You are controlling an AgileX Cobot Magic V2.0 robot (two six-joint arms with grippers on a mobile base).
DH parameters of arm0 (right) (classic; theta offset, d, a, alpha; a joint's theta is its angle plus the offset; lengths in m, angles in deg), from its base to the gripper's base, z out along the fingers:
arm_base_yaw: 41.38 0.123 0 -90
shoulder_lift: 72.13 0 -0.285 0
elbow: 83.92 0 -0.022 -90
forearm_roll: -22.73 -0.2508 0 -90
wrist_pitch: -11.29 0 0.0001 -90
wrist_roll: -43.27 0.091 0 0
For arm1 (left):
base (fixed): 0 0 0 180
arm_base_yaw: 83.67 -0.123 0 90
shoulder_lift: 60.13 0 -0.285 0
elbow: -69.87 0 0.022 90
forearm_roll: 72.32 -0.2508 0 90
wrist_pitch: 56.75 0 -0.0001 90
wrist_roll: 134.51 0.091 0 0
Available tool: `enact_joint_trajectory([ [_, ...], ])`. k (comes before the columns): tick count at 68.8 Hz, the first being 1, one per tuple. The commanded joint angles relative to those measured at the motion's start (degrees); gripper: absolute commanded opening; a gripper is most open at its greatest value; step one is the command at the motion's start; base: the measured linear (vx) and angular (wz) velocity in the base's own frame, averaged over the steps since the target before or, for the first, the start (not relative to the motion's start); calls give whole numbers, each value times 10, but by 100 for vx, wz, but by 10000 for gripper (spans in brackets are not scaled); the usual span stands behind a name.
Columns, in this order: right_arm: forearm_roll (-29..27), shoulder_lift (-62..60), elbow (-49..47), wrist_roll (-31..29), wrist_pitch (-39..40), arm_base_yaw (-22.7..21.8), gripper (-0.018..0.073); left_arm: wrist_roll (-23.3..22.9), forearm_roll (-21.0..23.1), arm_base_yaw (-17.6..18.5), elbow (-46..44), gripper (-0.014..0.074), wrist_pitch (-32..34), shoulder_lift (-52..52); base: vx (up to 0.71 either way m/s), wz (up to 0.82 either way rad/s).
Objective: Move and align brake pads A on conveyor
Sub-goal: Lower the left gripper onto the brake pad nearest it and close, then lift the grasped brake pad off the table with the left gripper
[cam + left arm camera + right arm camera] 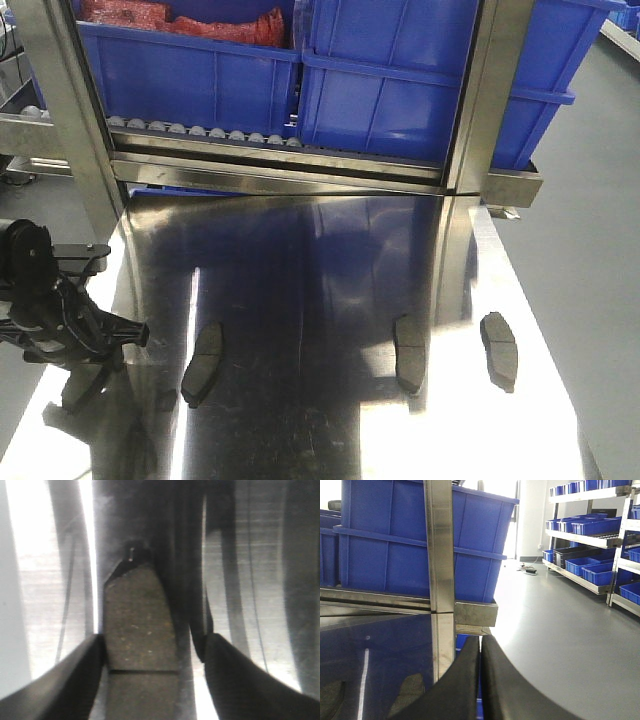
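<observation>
On the tabletop (320,250), pads (409,350) lie front-to-back.

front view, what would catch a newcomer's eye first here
The big blue bins on the rack at the top stand out first, mirrored in the shiny steel tabletop below. Three dark brake pads lie on it, one left of centre and two to the right. At the far left, the left claw hangs open around a fourth pad.

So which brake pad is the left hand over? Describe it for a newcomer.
On the shiny steel tabletop below the blue bins, pads lie in a row. It is the leftmost pad, the only one between the fingers of the left hand.
</observation>
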Motion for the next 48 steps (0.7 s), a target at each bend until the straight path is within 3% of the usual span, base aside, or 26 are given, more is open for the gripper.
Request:
enact_joint_trajectory([
  [1, 5, -7, 6, -4, 41, -4, -11, -7, -5, 2, -10, 325, -24, -8, 0, 0],
  [10, 5, -7, 6, -4, 41, -4, -11, -6, -19, 2, -10, 211, -35, -12, 0, 0],
  [22, 5, -7, 6, -4, 41, -4, -11, -6, -25, 2, -10, -9, -20, -38, 0, 0],
  [48, 5, -7, 6, -4, 42, -4, -11, -6, -28, 2, -7, -7, 19, -197, 0, 0],
])
